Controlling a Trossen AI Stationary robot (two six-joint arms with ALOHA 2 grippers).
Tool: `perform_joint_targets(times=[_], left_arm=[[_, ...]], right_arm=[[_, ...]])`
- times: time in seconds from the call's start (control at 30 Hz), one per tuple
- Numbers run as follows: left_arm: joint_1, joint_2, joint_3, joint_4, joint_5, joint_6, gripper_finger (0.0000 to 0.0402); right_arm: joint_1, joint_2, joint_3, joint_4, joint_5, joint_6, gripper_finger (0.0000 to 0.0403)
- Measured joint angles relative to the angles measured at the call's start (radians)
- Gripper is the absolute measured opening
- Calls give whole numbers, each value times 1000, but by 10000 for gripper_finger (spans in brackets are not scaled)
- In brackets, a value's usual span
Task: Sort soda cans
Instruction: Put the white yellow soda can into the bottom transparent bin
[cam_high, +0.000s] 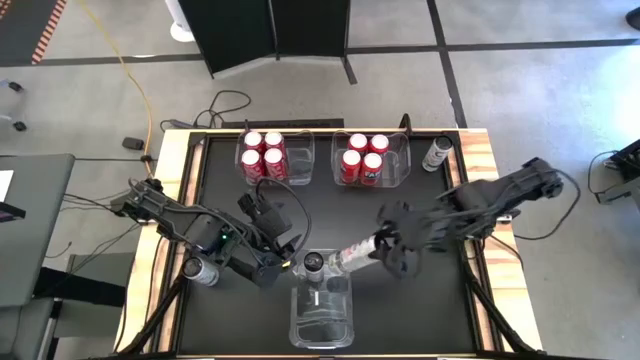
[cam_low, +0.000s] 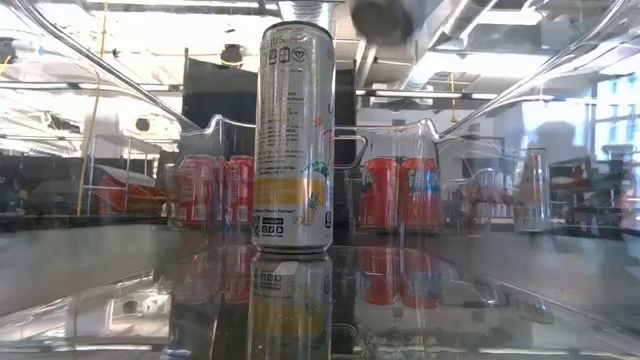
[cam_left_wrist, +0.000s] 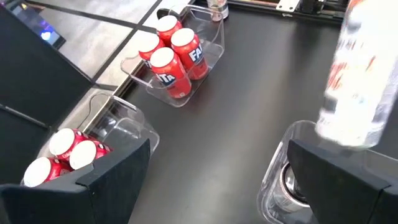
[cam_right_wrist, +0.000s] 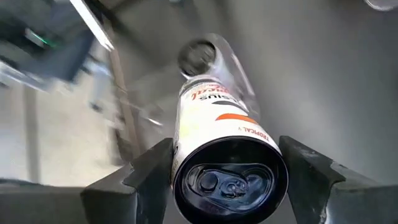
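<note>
Several red soda cans stand in two clear bins at the far edge (cam_high: 263, 155) (cam_high: 362, 158), also seen in the left wrist view (cam_left_wrist: 174, 62). One silver can (cam_high: 314, 264) stands upright in the near centre bin (cam_high: 322, 320) and fills the low view (cam_low: 292, 140). My right gripper (cam_high: 385, 245) is shut on another silver-white can (cam_high: 355, 252) just right of that bin. My left gripper (cam_high: 270, 250) is open at the bin's left, touching nothing (cam_left_wrist: 217, 149). Two more silver cans stand on the table, far right (cam_high: 436, 153) and near left (cam_high: 200, 270). My right gripper pinches the silver-white can at its top end (cam_right_wrist: 227, 180), one finger (cam_right_wrist: 146, 168) on each side of the body. The fingers come from the table's right and lie along the can. The can is lifted clear and tilted, its base (cam_right_wrist: 198, 56) pointing at the near bin.
The mat's middle between the far bins and the near bin is bare black surface (cam_high: 330, 210). The near bin's walls (cam_left_wrist: 280, 162) stand between both grippers. Cables and the arms' bases lie beyond the left and right table edges.
</note>
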Motion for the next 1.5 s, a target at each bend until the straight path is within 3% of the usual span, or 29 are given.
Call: perform_joint_targets(times=[0.3,0.7,0.9,1.27,1.5], left_arm=[[1,-5,1,-123,31,-148,375],[14,-14,1,-119,56,-138,375],[30,-14,1,-119,56,-160,375],[34,-14,1,-119,49,-171,375],[53,-14,1,-119,23,-171,375]], right_arm=[[-34,230,128,-115,-66,-190,262],[-49,571,431,-313,-73,-426,262],[-56,690,519,-360,-70,-514,262],[-75,738,545,-397,-22,-585,268],[-98,726,542,-392,-15,-590,330]])
